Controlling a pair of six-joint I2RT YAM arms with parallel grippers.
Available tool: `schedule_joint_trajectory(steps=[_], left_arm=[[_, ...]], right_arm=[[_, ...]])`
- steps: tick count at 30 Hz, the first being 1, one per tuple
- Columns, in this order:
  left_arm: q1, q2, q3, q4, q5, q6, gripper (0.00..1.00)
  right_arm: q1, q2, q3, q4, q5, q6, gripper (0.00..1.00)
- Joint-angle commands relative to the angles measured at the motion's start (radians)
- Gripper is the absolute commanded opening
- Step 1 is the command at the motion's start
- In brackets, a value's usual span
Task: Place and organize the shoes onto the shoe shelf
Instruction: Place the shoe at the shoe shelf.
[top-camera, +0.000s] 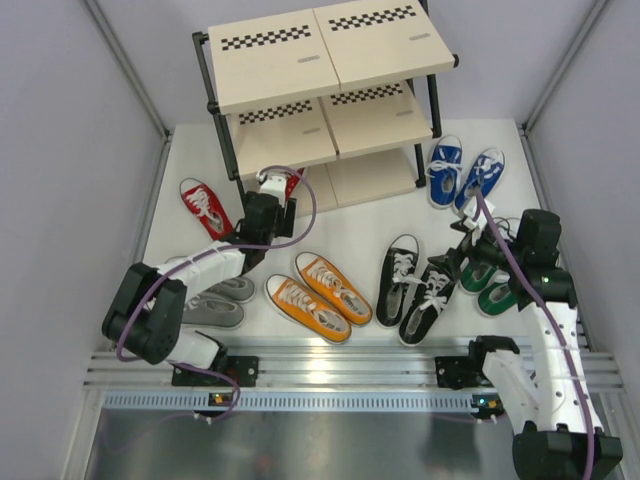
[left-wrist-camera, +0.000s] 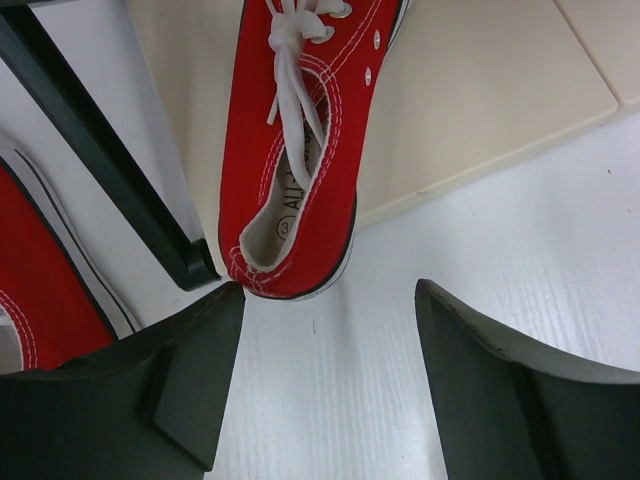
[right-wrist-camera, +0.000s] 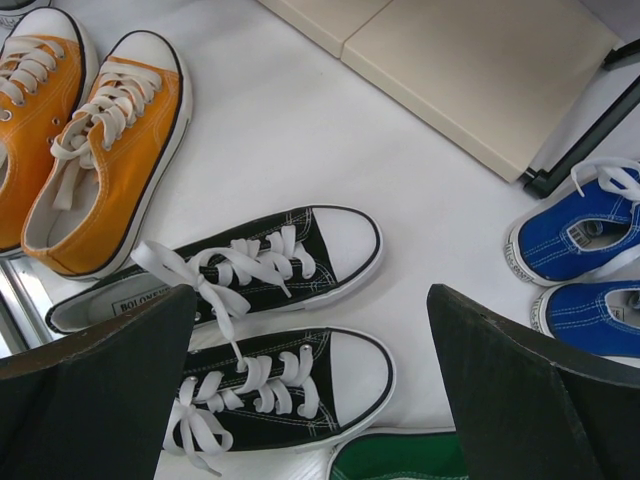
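The shoe shelf (top-camera: 330, 50) stands at the back. One red shoe (left-wrist-camera: 295, 150) lies toe-first on its bottom board (left-wrist-camera: 480, 90), with the heel at the board's front edge beside the black leg (left-wrist-camera: 100, 160); it also shows in the top view (top-camera: 283, 183). My left gripper (left-wrist-camera: 330, 300) is open and empty just behind that heel, low over the table. The other red shoe (top-camera: 205, 207) lies on the table left of the shelf. My right gripper (right-wrist-camera: 310, 290) is open and empty above the black pair (right-wrist-camera: 260, 270).
On the table lie the grey pair (top-camera: 225, 300), orange pair (top-camera: 320, 290), black pair (top-camera: 415, 285), green pair (top-camera: 490, 285) and blue pair (top-camera: 465, 170). Grey walls close in both sides. The shelf's top and middle boards carry no shoes.
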Motion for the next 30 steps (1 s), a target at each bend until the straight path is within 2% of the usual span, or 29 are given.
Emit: schedule_joint_trajectory(steps=[1,11,20,28,30], left_arm=[[0.007,-0.032,0.039,0.052,-0.026,0.042,0.74],[0.01,-0.108,0.036,0.022,-0.035,0.088,0.74],[0.102,-0.023,0.064,0.011,0.106,0.076,0.74],[0.107,0.062,0.058,0.095,0.13,0.068,0.66],[0.11,0.071,0.059,0.104,0.13,0.06,0.62]], right_arm=[[0.024,0.001,-0.002,0.003,-0.022,-0.03,0.99],[0.024,0.001,-0.003,0.005,-0.021,-0.031,1.0],[0.027,0.002,-0.003,0.005,-0.021,-0.03,0.99],[0.027,0.004,-0.003,0.005,-0.021,-0.031,0.99],[0.027,0.005,-0.003,0.005,-0.022,-0.033,1.0]])
